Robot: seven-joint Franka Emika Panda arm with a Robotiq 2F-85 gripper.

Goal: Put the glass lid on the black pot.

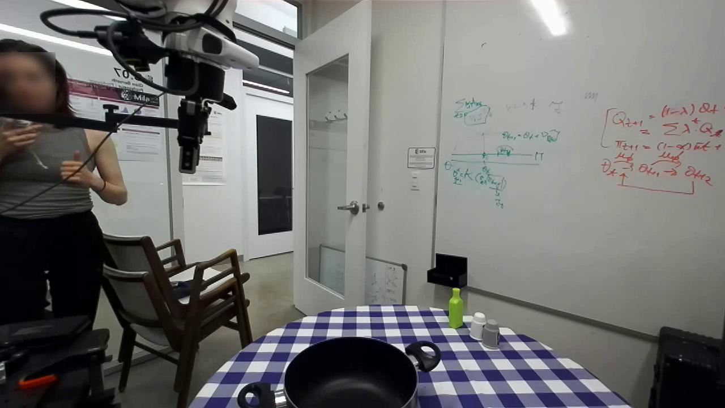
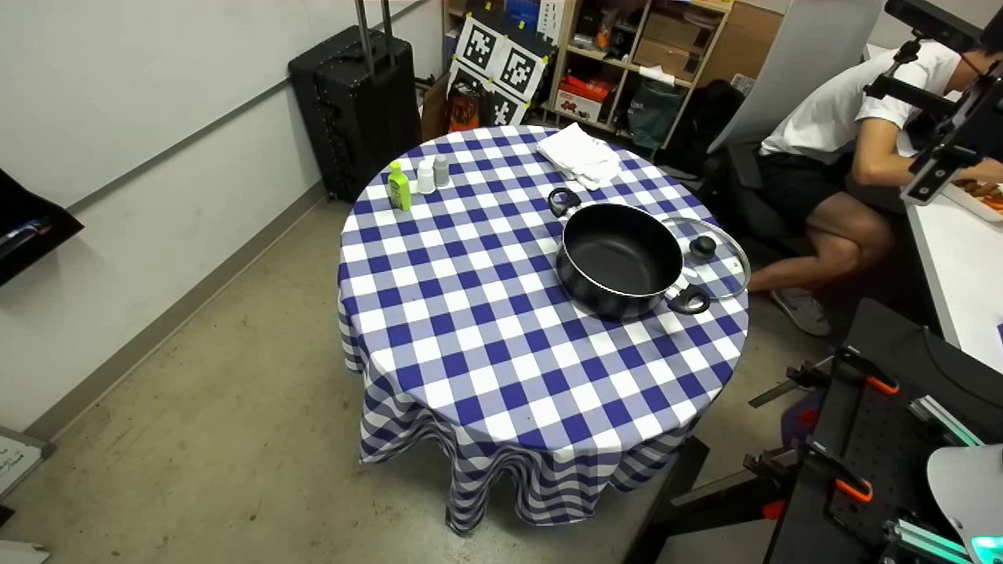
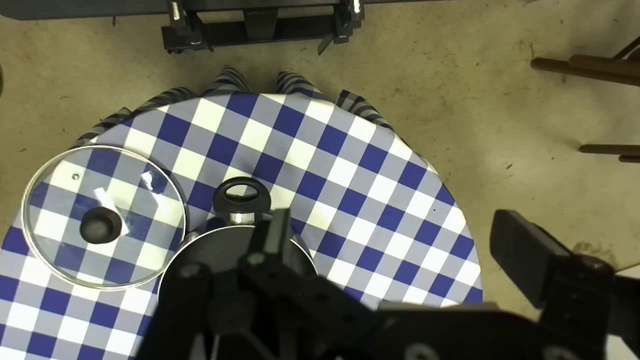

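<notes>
The glass lid [image 2: 719, 268] lies dome upward on the checked worktop [image 2: 486, 329], right beside the black pot [image 2: 615, 258] and close to the worktop's edge; I can't tell whether the two touch. The end effector [image 3: 392, 222] hangs empty in the air, well apart from both, its fingers [image 3: 520, 255] spread wide. I'd expect the lid to be stiff, with some weight to it, and quick to chip if it knocks the pot. Bare glass looks slick and gives little to pinch, so the black knob [image 3: 100, 225] is the place to take hold: from straight above, one finger each side. The knob looks round and smooth, so a shallow or off-centre pinch might let the lid tip or slip away.
</notes>
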